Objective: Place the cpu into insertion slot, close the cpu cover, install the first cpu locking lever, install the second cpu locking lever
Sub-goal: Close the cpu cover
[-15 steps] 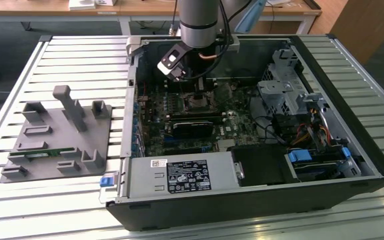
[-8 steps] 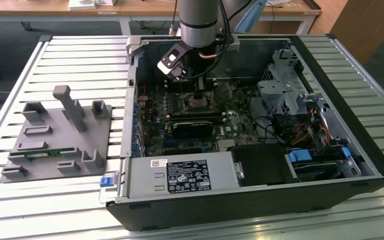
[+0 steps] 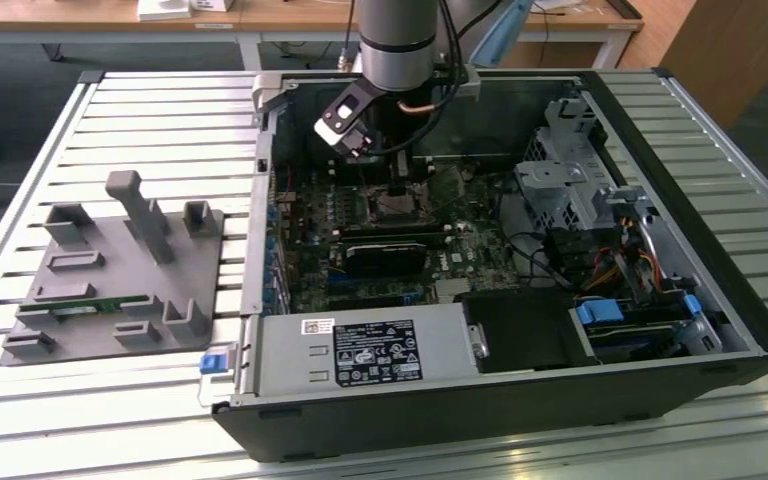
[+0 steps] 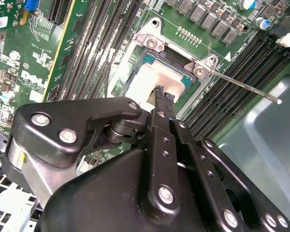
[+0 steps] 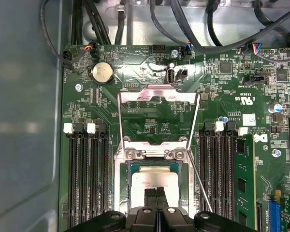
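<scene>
The cpu point(image 5: 154, 180) lies flat in the insertion slot point(image 5: 122, 189), its silver-grey top showing in both wrist views point(image 4: 144, 83). My gripper point(image 5: 157, 194) stands straight over it with its black fingers point(image 4: 159, 93) shut together and nothing between them. Their tips are at the chip's top; I cannot tell if they touch it. The cpu cover point(image 5: 157, 93) is swung open, standing up beside the socket. One thin locking lever point(image 4: 246, 88) sticks out sideways, unlatched. In the exterior view the gripper point(image 3: 400, 192) reaches down into the open computer case onto the socket point(image 3: 395, 208).
Long black memory slots point(image 5: 87, 179) flank the socket on both sides. A black card point(image 3: 384, 255) lies just in front of it, with a power supply point(image 3: 357, 352) nearer. A drive cage point(image 3: 564, 180) and cables fill the exterior view's right. A grey fixture point(image 3: 117, 270) stands outside the case.
</scene>
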{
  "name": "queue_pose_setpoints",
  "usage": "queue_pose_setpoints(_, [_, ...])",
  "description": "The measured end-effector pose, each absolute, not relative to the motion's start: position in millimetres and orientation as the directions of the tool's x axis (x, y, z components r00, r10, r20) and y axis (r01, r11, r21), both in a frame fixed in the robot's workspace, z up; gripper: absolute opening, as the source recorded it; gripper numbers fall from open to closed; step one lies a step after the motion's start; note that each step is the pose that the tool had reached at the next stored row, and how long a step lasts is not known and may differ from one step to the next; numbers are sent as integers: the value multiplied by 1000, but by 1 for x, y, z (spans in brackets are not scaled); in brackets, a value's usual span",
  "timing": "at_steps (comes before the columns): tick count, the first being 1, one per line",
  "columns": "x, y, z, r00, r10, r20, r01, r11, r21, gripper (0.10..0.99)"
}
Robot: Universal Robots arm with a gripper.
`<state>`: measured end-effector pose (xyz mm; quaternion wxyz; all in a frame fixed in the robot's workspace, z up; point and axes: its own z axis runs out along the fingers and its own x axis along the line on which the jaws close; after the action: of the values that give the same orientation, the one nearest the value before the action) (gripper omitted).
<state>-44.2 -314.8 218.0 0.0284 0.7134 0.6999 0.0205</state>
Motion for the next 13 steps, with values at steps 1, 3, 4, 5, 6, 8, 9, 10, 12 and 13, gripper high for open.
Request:
queue_pose_setpoints(1, [-44, -315, 219, 20, 1000, -11, 997, -19, 69, 106])
queue_pose_setpoints(3, [-44, -315, 220, 20, 1000, -11, 997, -19, 69, 106])
queue_pose_setpoints(4, [-44, -315, 221, 20, 1000, -11, 997, -19, 69, 106])
queue_pose_setpoints(5, [-44, -315, 222, 19, 1000, -11, 997, -19, 69, 106])
queue_pose_setpoints(6, [-44, -315, 222, 19, 1000, -11, 997, -19, 69, 106])
queue_pose_setpoints(8, [-44, -315, 224, 20, 1000, -11, 997, -19, 69, 106])
queue_pose_setpoints(9, [-44, -315, 226, 20, 1000, -11, 997, -19, 69, 106])
queue_pose_setpoints(10, [-44, -315, 227, 20, 1000, -11, 997, -19, 69, 106])
queue_pose_setpoints(12, [-44, -315, 231, 20, 1000, -11, 997, -19, 69, 106])
queue_pose_setpoints(13, [-44, -315, 233, 20, 1000, -10, 997, -19, 69, 106])
